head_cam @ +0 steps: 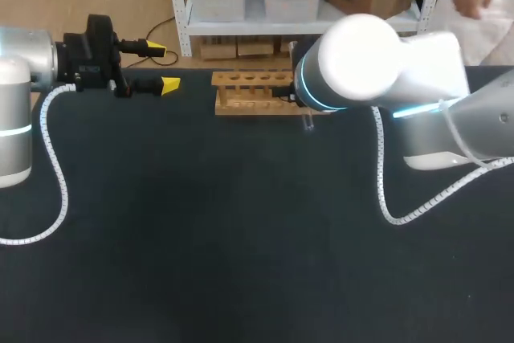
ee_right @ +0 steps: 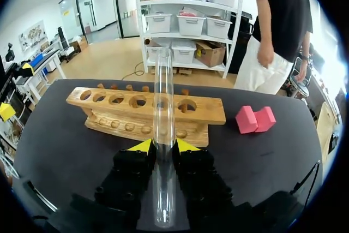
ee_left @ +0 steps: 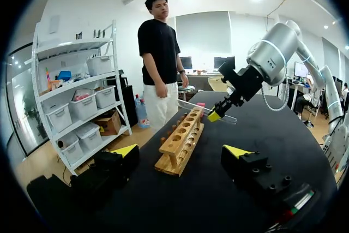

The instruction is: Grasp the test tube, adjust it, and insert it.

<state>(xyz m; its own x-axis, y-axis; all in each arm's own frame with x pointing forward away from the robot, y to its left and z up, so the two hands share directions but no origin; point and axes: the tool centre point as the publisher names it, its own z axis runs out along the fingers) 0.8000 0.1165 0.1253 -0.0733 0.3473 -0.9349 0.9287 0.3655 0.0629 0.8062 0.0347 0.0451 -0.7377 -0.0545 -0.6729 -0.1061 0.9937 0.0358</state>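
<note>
A clear glass test tube (ee_right: pixel 163 96) stands between the yellow-tipped fingers of my right gripper (ee_right: pixel 162 147), which is shut on it. The tube runs out ahead of the fingers towards the wooden rack (ee_right: pixel 147 110), with its top over the row of holes. In the left wrist view the right gripper (ee_left: pixel 215 115) holds the tube (ee_left: pixel 197 106) tilted just above the far end of the rack (ee_left: pixel 182 140). My left gripper (head_cam: pixel 161 67) is open and empty at the table's back left, to the left of the rack (head_cam: pixel 250 91). In the head view the right arm (head_cam: pixel 377 62) hides its own gripper.
Two pink blocks (ee_right: pixel 255 119) lie on the dark table (head_cam: pixel 241 230) beside the rack's end. A white spiral cable (head_cam: pixel 405 213) hangs from the right arm onto the table, and another cable (head_cam: pixel 56 174) from the left.
</note>
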